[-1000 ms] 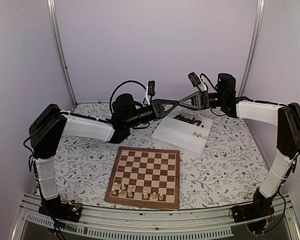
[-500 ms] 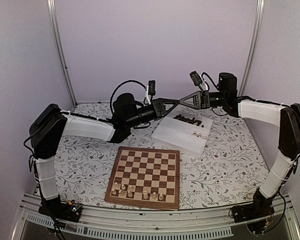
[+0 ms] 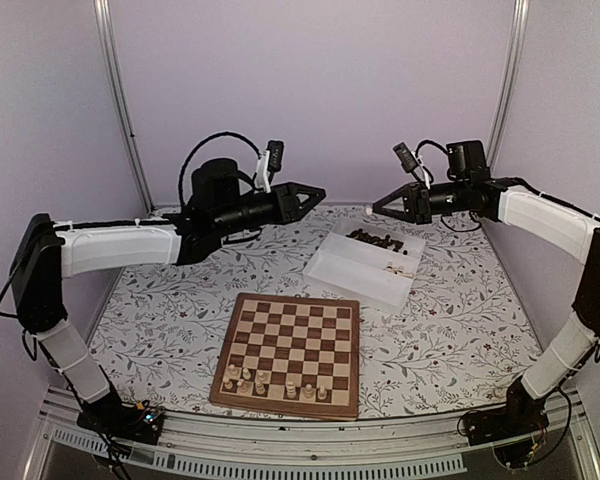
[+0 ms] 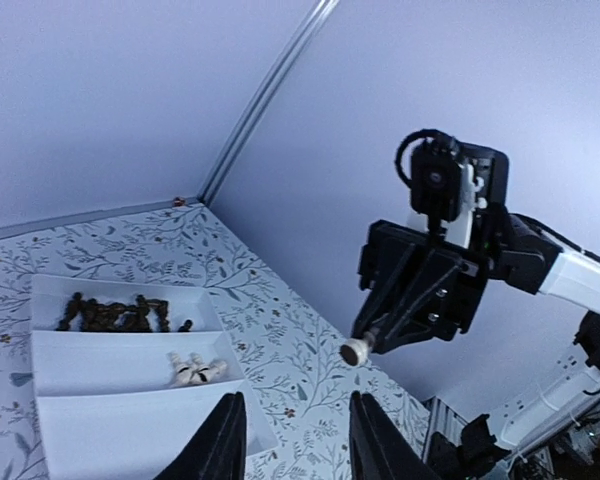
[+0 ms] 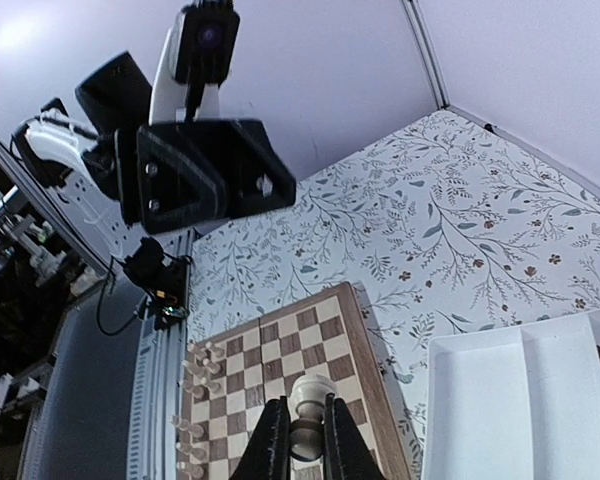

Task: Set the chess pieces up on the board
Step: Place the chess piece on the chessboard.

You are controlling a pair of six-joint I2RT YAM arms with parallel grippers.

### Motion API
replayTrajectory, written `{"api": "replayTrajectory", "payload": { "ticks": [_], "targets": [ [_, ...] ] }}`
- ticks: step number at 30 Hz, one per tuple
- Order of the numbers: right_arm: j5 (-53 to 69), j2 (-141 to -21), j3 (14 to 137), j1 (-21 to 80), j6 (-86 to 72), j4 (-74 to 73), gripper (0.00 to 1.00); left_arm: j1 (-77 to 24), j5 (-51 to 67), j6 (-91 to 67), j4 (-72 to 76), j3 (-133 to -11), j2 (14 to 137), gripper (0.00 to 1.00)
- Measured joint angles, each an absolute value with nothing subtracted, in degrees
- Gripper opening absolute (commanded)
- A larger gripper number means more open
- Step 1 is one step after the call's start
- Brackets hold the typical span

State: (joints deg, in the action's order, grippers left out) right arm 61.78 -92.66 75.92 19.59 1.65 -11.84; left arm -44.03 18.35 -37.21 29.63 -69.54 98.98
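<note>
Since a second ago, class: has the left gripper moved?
Yes. The left gripper has drawn back to the left, away from the white tray.

Readable text: none that I can make out in any of my three views.
the board (image 3: 295,340): I can read no letters or numbers on its brown border.
white tray (image 3: 352,266): at 1 o'clock from the board, with no label I can read.
counter (image 3: 460,320): its cover has a printed flower-and-twig pattern and no words.
small circuit unit (image 3: 145,416): by my left arm's base, at 8 o'clock from the board. Any marking on it is too small for me to read.
</note>
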Motion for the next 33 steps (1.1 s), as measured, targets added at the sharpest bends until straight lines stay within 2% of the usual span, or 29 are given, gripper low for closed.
{"api": "replayTrajectory", "payload": {
  "ticks": [5,14,25,33],
  "targets": [
    [57.23,-89.32,77.03,21.50,16.19,-24.64,0.07,-40.56,14.11,-29.17,16.82,-69.54,92.88,0.40],
    [45.47,-88.68,77.97,36.25,36.10,-43.18,0.08,-37.69,11.11,-23.55,0.51,-69.38,91.90,0.40],
    [29.98,-91.48,75.02,51.31,42.57,-49.56,0.08,-36.60,11.20,-26.20,-1.15,-62.19,91.72,0.40],
    [24.38,-94.76,74.06,57.41,43.13,-49.87,0.08,-35.57,11.57,-27.99,-0.71,-59.96,91.57,0.40]
  ]
}}
